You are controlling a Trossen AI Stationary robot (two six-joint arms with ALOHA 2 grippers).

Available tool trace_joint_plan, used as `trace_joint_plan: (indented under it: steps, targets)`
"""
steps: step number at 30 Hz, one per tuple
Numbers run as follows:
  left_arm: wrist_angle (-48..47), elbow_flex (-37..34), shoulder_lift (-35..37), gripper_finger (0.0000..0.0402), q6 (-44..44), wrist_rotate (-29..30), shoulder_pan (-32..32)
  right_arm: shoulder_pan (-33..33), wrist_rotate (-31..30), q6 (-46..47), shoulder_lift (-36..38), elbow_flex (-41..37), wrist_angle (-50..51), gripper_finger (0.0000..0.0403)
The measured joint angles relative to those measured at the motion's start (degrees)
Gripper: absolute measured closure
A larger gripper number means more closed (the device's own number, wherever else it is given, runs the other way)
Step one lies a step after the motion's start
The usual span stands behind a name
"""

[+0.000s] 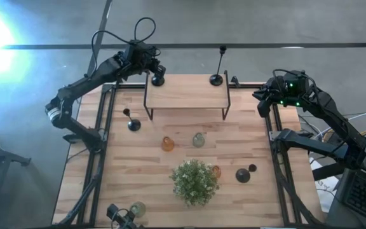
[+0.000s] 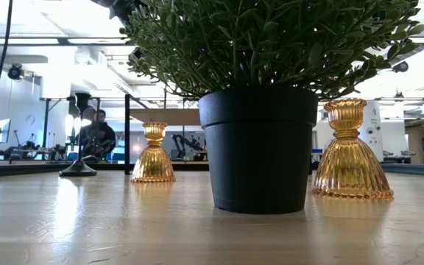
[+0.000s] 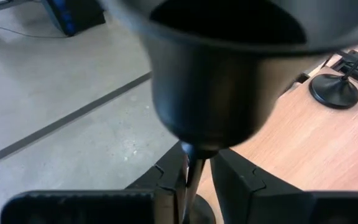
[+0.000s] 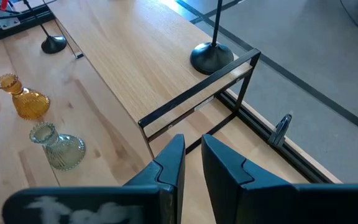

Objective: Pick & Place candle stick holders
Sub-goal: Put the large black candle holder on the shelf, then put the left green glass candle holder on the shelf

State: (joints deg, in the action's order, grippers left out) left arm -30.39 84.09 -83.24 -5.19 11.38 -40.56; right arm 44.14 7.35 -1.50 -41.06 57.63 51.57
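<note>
Grey concrete floor surrounds the wooden tabletop (image 1: 170, 191) in the high view. A raised shelf (image 1: 186, 95) stands at the far edge. Left gripper (image 1: 158, 75) is over the shelf's left end with a tall black holder (image 1: 157, 80) under it; a second tall black holder (image 1: 216, 78) stands on the right end. Right gripper (image 1: 265, 95) waits over the far right corner of the tabletop. On the tabletop: a short black holder (image 1: 133, 124), an amber glass holder (image 1: 168, 144), a pale green glass holder (image 1: 199, 140), the plant (image 1: 195, 181), another black holder (image 1: 244, 174), and a glass holder (image 1: 137, 208) near the front edge.

Low view: plant pot (image 2: 258, 147) centre, amber glass holders at left (image 2: 153, 156) and right (image 2: 350, 151). People sit in the room behind.

Left wrist view: fingers (image 3: 166, 180) are opening around the thin stem (image 3: 193, 174) just under the holder's cup. Base mostly hidden; cannot tell whether it rests on the shelf.

Right wrist view: fingers (image 4: 173, 163) close together with a narrow gap, holding nothing.

Judgement: placing step. Keep the stem vertical, and spread the fingers evenly so neither drags the stem sideways; lift straight up past the cup.
</note>
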Motion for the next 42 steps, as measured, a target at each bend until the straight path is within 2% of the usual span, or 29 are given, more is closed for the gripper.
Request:
trace_joint_plan:
  steps: [11,26,36,42]
  targets:
    - [-1.4,0.0,0.0,0.0306,-0.9,-2.8,0.0,0.0,0.0,0.0,0.0,0.0,0.0,0.0355]
    - [-2.6,0.2,2.0,0.0221,-0.7,-2.3,-0.3,0.0,0.0,0.0,0.0,0.0,0.1,0.0359]
    - [-9.9,0.2,5.1,0.0205,2.2,-2.3,-0.9,0.0,0.0,0.0,0.0,0.0,0.1,0.036]
    - [-17.0,0.1,10.7,0.0205,3.2,-2.7,-0.7,0.0,0.0,0.0,0.0,0.0,0.3,0.036]
